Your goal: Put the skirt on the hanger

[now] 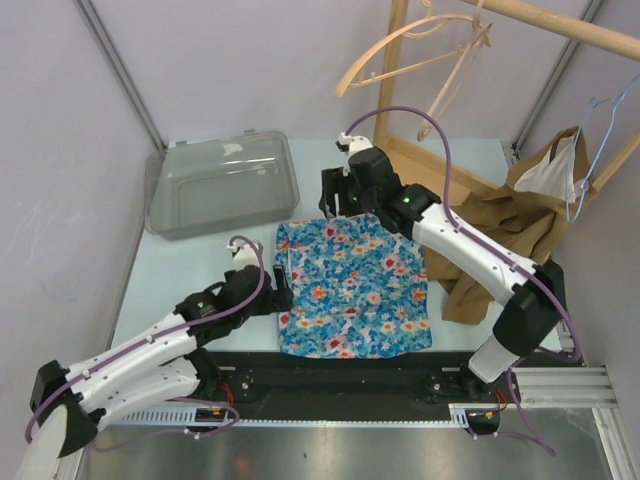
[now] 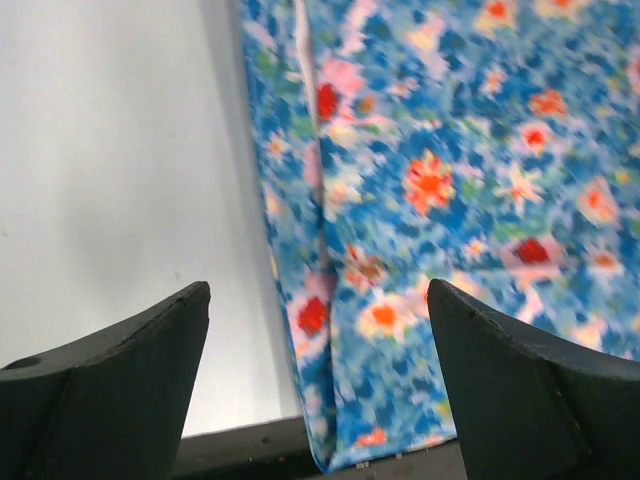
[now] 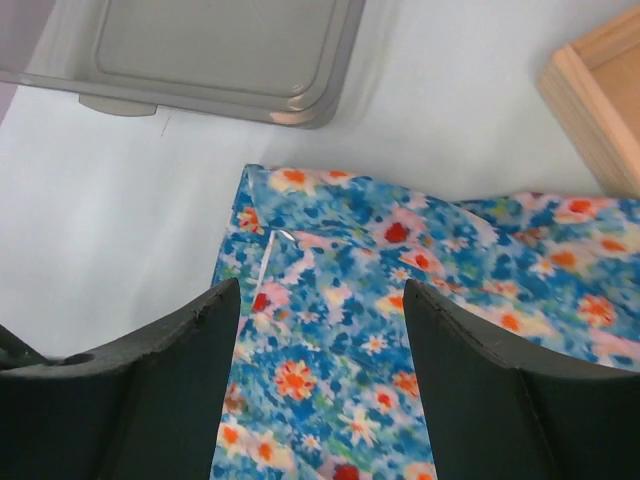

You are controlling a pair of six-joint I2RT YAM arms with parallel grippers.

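While both arms hang empty over the cloth, stage: early, nothing is hung yet.
Skirt: the blue flowered cloth skirt [image 1: 352, 290] lies spread flat on the pale blue table top [image 1: 150, 290] between the two arms. Its near hem reaches the table's near edge.
Hanger: the pale curved wooden hanger [image 1: 410, 55] hangs from the wooden rail [image 1: 560, 25] at the far right. It is bare and well apart from the skirt.
Left gripper: the left gripper [image 2: 318, 295] has its jaws wide, straddling the skirt's left edge and holding nothing. Whether its tips touch the cloth I cannot tell.
Right gripper: the right gripper [image 3: 320, 290] has its jaws parted, less widely, over the skirt's far left corner, where a white seam shows. It holds nothing.
Nearby: the clear plastic tray [image 1: 220, 180] sits just beyond that corner. A heap of brown cloth [image 1: 510, 220] lies by the skirt's right side. A blue wire hanger [image 1: 600, 115] on the right carries something white.
Done: the skirt is laid out smooth and open to a grasp, as far as can be judged.
Left to do: take hold of the waist, bring skirt and hanger together, fix the cloth on the hanger, and let go.
Risk: thin cloth lying flat may slip out of a shallow pinch.
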